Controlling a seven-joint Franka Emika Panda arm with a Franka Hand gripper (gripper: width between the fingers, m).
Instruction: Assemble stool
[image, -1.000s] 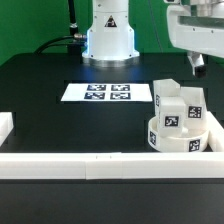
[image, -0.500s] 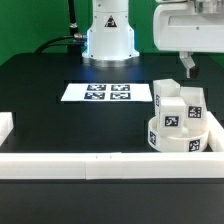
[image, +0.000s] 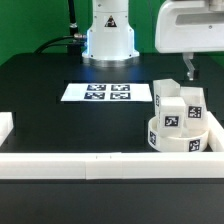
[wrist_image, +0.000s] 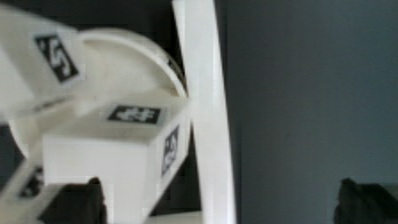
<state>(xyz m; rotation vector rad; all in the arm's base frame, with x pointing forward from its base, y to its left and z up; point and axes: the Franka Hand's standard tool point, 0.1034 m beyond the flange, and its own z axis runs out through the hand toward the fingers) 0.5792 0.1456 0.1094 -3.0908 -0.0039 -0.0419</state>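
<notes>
The white round seat (image: 180, 136) lies at the exterior view's right, against the front rail, with white tagged legs (image: 177, 103) standing on it. My gripper (image: 190, 67) hangs above and behind them, touching nothing. In the wrist view the seat (wrist_image: 111, 52) and a tagged leg (wrist_image: 125, 135) fill one side, blurred. The two dark fingertips (wrist_image: 75, 200) stand wide apart with nothing between them, so the gripper (wrist_image: 222, 203) is open.
The marker board (image: 106, 93) lies mid-table before the robot base (image: 108, 38). White border rails run along the front (image: 100, 164) and the exterior view's right (image: 218, 140); one rail (wrist_image: 205, 110) crosses the wrist view.
The gripper has turned, staying over the space behind the seat and legs. The stool parts have not moved.
</notes>
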